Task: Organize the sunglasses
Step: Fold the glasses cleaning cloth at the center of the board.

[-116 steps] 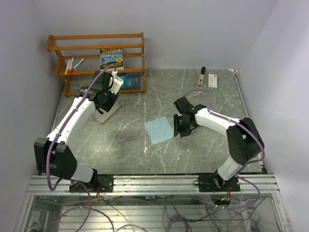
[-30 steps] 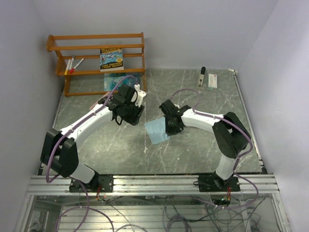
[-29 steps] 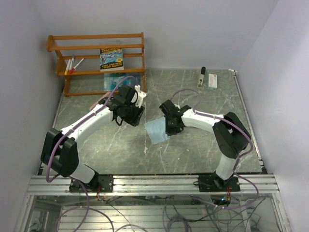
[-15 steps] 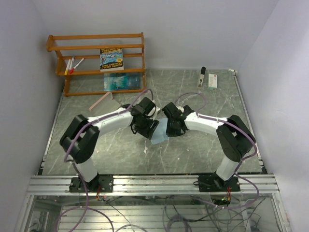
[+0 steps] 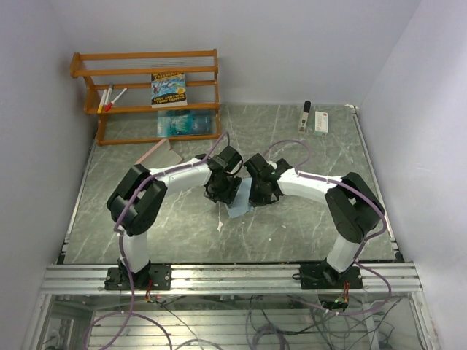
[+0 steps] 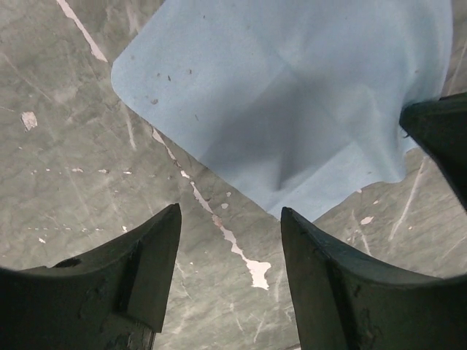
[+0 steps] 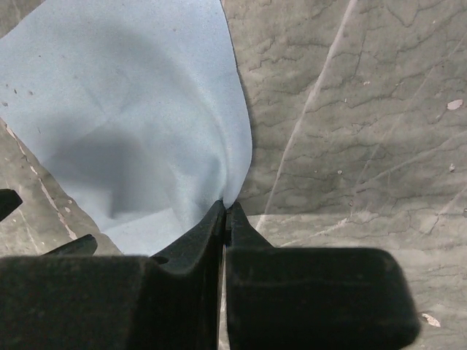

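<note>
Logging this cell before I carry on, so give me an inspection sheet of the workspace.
Surface: grey marbled table, white scuffs, no spill seen.
Job's things: blue cloth lies mid-table; pinkish case near the wooden shelf; sunglasses not seen.
Clutter: white box and a dark-tipped stick at the far right.
Grippers: left gripper open above the cloth's edge; right gripper shut on the cloth's edge.
Cables: purple cables loop along both arms; loose wires under the front rail.
Surroundings: the shelf holds a book and markers.

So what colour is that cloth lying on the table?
Light blue, plain with no pattern. The cloth shows best in the right wrist view.
</note>
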Controlling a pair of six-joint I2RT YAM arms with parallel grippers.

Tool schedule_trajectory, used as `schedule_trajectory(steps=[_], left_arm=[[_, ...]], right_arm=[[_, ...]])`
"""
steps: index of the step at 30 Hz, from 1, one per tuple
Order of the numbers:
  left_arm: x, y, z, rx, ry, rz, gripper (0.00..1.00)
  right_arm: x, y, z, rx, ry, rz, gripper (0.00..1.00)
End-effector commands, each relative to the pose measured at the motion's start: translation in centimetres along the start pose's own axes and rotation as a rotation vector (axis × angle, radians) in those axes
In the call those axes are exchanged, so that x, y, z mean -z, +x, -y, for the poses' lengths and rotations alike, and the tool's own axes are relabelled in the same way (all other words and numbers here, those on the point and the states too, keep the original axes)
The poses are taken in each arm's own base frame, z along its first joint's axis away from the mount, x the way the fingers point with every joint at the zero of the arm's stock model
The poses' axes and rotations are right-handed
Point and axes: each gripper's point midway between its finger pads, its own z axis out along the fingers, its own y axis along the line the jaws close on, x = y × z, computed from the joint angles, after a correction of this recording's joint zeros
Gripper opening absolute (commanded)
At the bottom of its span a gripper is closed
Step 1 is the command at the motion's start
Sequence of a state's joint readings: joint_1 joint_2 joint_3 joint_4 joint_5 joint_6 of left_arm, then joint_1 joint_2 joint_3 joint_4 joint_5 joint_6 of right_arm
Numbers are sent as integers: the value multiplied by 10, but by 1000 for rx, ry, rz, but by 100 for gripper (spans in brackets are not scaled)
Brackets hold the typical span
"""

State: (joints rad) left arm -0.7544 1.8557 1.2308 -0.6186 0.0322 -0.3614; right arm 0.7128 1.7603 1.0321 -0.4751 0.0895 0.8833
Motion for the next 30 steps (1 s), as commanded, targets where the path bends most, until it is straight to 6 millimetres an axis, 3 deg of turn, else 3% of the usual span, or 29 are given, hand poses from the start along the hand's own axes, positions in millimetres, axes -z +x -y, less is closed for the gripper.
schedule_trajectory(steps=[1, 12, 20, 24, 30], left_arm=[[-4, -6, 6, 42, -31, -3, 67], [-23, 20, 22, 27, -26, -75, 62], [-29, 28, 49, -35, -26, -90, 53], [-39, 41, 56, -51, -28, -138, 52], [-36, 55, 70, -75, 0, -150, 54]], right_arm=[[-22, 37, 29, 5, 112, -115, 0], [-19, 40, 28, -10, 94, -118, 0], [-20, 39, 25, -17, 79, -119, 0], [-20, 41, 28, -15, 85, -125, 0], [-18, 44, 29, -15, 76, -133, 0]])
